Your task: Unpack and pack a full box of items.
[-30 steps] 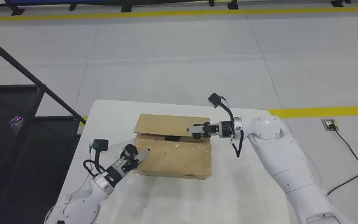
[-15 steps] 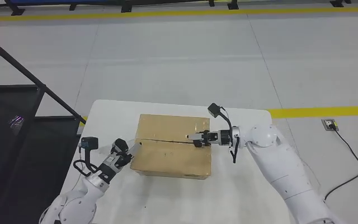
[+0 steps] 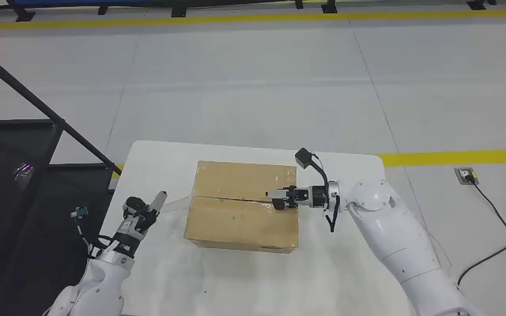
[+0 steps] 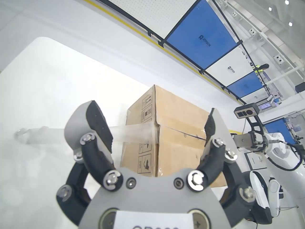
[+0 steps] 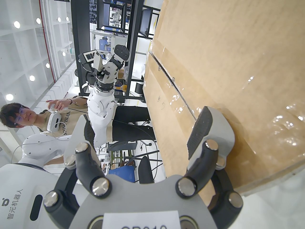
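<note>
A closed brown cardboard box [image 3: 243, 204] sits mid-table, its two top flaps meeting at a seam. My right gripper [image 3: 277, 195] is open over the box top by the seam; in the right wrist view one fingertip [image 5: 202, 125] rests on the cardboard [image 5: 226, 60]. My left gripper [image 3: 148, 208] stands open to the left of the box [image 4: 176, 125], apart from it. A strip of clear tape [image 4: 133, 131] runs from the seam at the box's left edge past the left gripper's [image 4: 152, 110] finger; I cannot tell whether it sticks to the pad.
The white table [image 3: 332, 268] has bare room in front of and to both sides of the box. A black metal frame [image 3: 32, 182] stands beyond the table's left edge.
A raised flap has come down flat on the box under my right gripper. My left gripper has drawn back to the left, away from the box's edge, with the tape strip stretched out.
</note>
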Robot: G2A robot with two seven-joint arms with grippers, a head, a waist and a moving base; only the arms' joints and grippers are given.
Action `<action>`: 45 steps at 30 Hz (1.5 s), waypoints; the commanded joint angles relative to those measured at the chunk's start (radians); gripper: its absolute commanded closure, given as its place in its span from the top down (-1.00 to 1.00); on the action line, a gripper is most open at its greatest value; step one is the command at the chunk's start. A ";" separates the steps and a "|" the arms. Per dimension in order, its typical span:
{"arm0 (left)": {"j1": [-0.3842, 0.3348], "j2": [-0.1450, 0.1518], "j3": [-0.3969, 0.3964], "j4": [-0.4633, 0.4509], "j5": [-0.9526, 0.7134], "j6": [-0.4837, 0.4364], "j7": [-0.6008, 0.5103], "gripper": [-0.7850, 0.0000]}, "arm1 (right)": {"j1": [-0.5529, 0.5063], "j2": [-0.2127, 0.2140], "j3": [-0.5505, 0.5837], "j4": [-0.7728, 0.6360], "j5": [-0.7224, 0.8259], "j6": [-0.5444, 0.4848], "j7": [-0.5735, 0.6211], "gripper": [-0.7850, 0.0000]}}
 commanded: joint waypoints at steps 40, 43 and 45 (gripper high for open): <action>-0.330 -0.095 0.153 0.509 -0.665 0.062 -0.033 1.00 | 0.000 0.000 0.000 0.000 0.000 0.000 0.000 1.00; -0.290 -0.091 0.124 0.438 -0.643 0.037 -0.012 1.00 | 0.000 0.000 0.000 0.000 0.000 0.000 0.000 1.00; -0.259 -0.089 0.108 0.385 -0.615 0.024 0.008 1.00 | 0.000 0.000 0.000 0.000 0.000 0.000 0.000 1.00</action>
